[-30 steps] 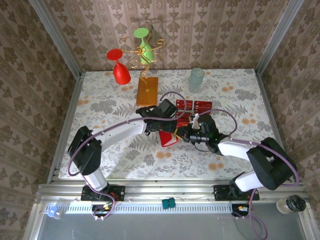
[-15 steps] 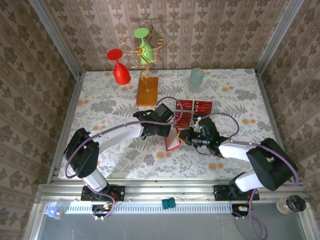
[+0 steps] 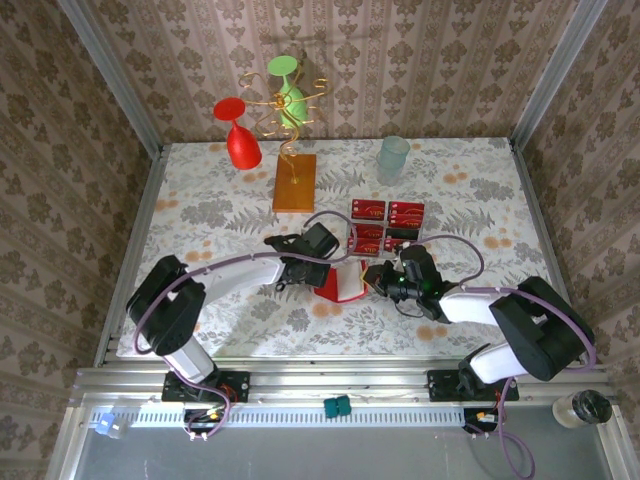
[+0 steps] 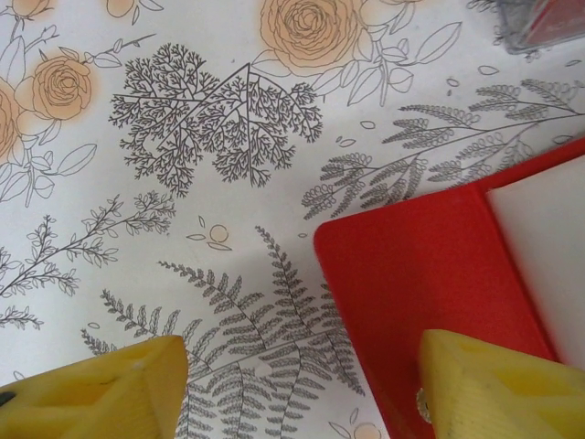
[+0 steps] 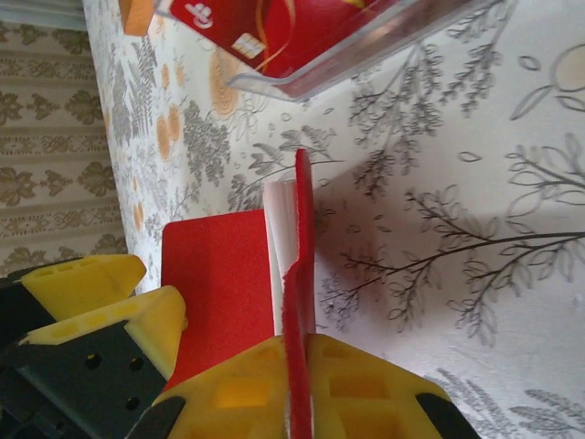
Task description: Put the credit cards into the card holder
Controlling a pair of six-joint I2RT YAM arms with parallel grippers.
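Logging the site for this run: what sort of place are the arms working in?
Probably a robot test booth dressed as a home: wallpaper panels stand close around a floral tablecloth, and the arms are bolted to a metal rail at its near edge.

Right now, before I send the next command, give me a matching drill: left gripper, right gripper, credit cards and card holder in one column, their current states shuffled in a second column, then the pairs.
Column one
1. left gripper
2. right gripper
3. credit cards
4. card holder

Column two
A. shut, pinching a raised red flap
B. open, fingers apart above a red corner
C. partly unfolded, pale lining showing
D. laid out in rows beyond both grippers

Pairs: 1-B, 2-A, 3-D, 4-C
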